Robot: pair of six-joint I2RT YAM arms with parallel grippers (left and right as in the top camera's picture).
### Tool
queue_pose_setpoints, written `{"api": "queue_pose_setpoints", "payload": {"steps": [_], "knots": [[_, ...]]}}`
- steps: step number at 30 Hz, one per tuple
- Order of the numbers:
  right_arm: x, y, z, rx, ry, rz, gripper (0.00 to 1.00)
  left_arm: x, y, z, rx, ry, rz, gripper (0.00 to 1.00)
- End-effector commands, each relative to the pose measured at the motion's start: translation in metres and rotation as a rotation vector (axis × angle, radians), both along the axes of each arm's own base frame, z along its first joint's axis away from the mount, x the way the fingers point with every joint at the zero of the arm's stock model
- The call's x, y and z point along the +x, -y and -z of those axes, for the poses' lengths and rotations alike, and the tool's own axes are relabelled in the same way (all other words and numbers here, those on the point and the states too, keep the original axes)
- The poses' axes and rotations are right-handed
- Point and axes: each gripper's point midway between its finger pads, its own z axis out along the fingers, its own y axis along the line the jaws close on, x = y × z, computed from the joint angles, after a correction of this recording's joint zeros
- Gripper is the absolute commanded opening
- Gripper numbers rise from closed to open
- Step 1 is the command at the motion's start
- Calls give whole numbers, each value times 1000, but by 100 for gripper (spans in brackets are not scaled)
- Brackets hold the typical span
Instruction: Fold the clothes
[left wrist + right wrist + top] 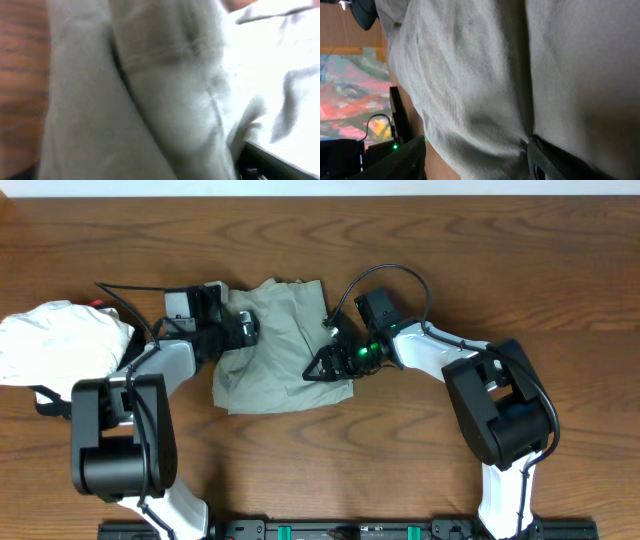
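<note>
The clothes (275, 345), pale khaki shorts, lie bunched in a rough rectangle at the table's middle. My left gripper (243, 330) is at their left edge. In the left wrist view the khaki cloth (165, 100) fills the frame and only one dark finger (272, 162) shows, far out at the lower right, so the jaws stand wide. My right gripper (325, 367) is at the shorts' right edge. Its two fingers (407, 160) are part open with a thick fold of cloth (470, 90) between them. A strip of bare wood shows beside the left one.
A white garment (60, 340) is heaped at the left, close behind my left arm, with a black strap (48, 402) below it. A black cable (385, 275) loops above the right wrist. Wooden tabletop (500, 260) stretches along the back and right.
</note>
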Motion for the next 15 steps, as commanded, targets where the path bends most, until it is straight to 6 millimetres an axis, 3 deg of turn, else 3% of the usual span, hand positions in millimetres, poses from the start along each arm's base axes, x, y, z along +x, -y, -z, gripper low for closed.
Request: {"api": "queue_pose_setpoints", "payload": {"steps": [1,4,7,15], "knots": [[-12,41,70,-264,-55,69,65,-49,23,54,-128,-213,44,61],[-12,41,70,-265,-56,69,65,-49,26,54,-131,-214,50,24],[-12,41,70,-265,-56,69,65,-50,28,54,-134,-215,56,8],[-12,41,70,-266,-64,77,65,-61,63,46,-211,-225,174,6]]}}
